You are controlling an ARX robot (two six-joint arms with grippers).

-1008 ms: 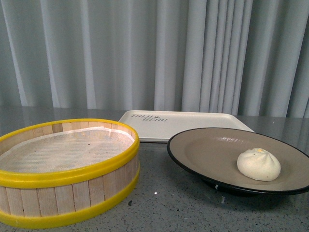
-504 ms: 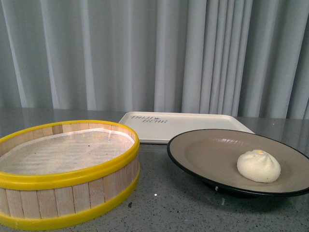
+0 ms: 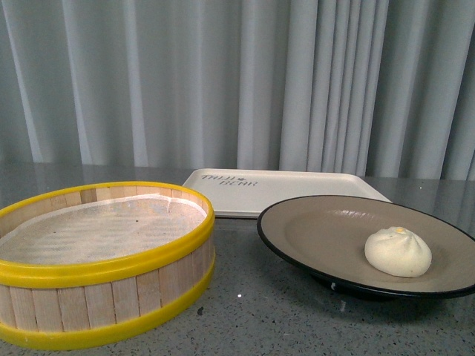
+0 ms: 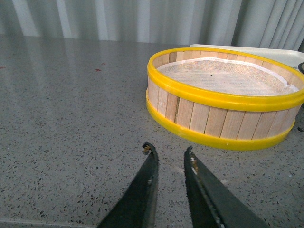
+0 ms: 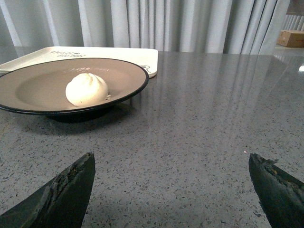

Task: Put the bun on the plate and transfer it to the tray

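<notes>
The cream-white bun (image 3: 398, 252) lies inside the black-rimmed beige plate (image 3: 312, 230) on the grey table; both also show in the right wrist view, the bun (image 5: 86, 89) in the plate (image 5: 28, 90). The cream tray (image 3: 297, 189) with dark lettering lies flat behind the plate, touching or just behind its far rim; it also shows in the right wrist view (image 5: 137, 53). My right gripper (image 5: 171, 159) is open and empty, low over the table, well short of the plate. My left gripper (image 4: 168, 151) is open and empty, just in front of the steamer basket. Neither arm shows in the front view.
A yellow-rimmed wooden steamer basket (image 3: 96, 297) with a white liner stands left of the plate, and shows in the left wrist view (image 4: 223, 102). Grey curtains hang behind the table. A cardboard box (image 5: 290, 38) sits far off beyond the table.
The front view shifted very slightly down and back up. The bun, plate, tray and basket have kept their places.
</notes>
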